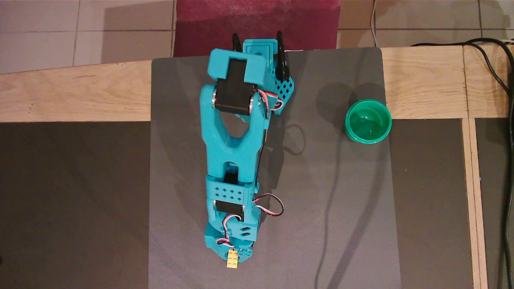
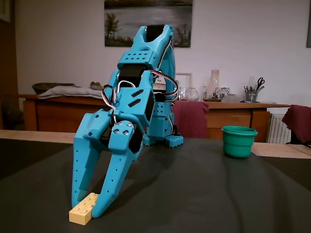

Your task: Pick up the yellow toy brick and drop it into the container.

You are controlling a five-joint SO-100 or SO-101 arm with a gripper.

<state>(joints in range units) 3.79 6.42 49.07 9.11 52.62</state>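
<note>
The yellow toy brick [image 2: 81, 212] lies on the grey mat near its front edge; in the overhead view [image 1: 232, 261] it sticks out from under the teal arm's tip. My gripper [image 2: 89, 206] points down at it, one finger on each side of its far end, both touching it. The brick still rests on the mat. In the overhead view the gripper [image 1: 233, 254] is mostly hidden under the wrist. The container, a teal-green cup [image 1: 368, 121], stands upright and empty at the mat's right edge, far from the gripper; it also shows in the fixed view [image 2: 238, 141].
The grey mat [image 1: 321, 200] lies on a wooden-framed table [image 1: 72, 94]. A black cable [image 1: 502, 80] runs along the right side. The arm's base [image 1: 265, 52] stands at the mat's far edge.
</note>
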